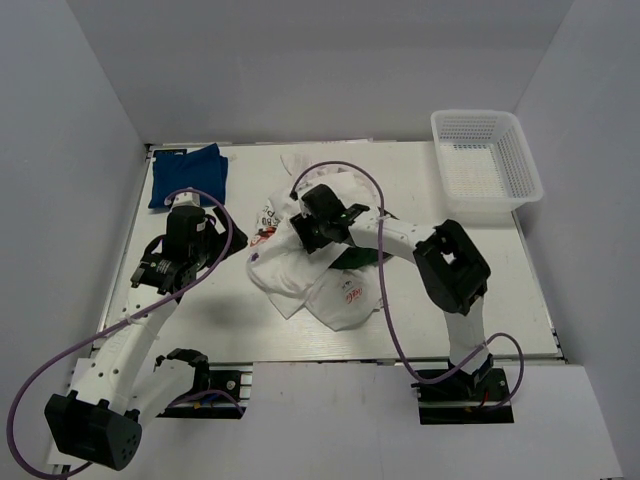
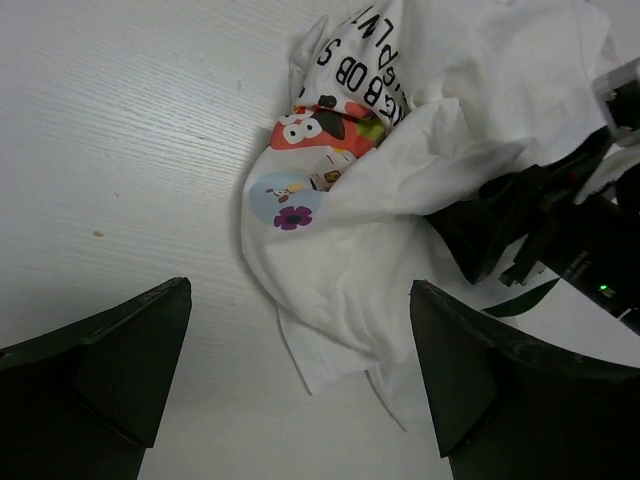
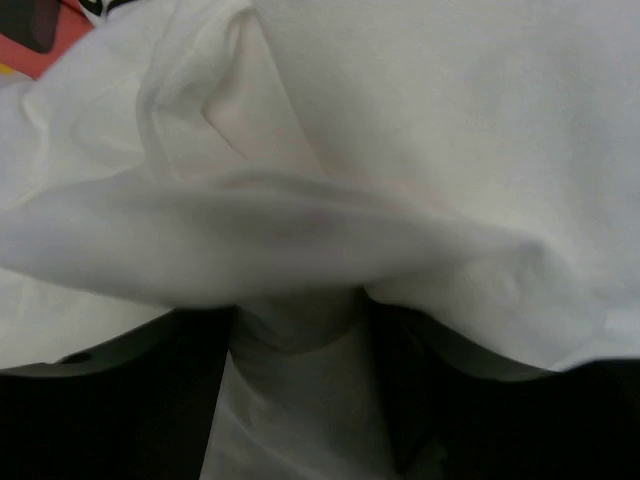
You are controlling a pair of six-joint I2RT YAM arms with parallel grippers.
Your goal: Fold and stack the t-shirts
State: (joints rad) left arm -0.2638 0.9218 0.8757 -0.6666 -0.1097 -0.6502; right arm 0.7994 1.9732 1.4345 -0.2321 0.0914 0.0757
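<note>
A crumpled pile of white t-shirts [image 1: 300, 275] lies mid-table; one shows a colourful cartoon print [image 2: 320, 130], another a red logo [image 1: 350, 292]. A sliver of the dark green t-shirt [image 1: 350, 260] peeks from under the pile. The royal blue t-shirt [image 1: 188, 176] lies folded at the back left. My right gripper [image 1: 302, 235] is closing on a bunch of white cloth [image 3: 300, 330] on top of the pile. My left gripper [image 1: 232, 250] is open and empty, its fingers [image 2: 120, 360] well above the table at the pile's left edge.
A white lattice basket [image 1: 487, 160] stands at the back right corner. White walls enclose the table on three sides. The right arm's purple cable [image 1: 385, 290] loops over the pile. Bare tabletop [image 2: 130, 150] lies left of the pile.
</note>
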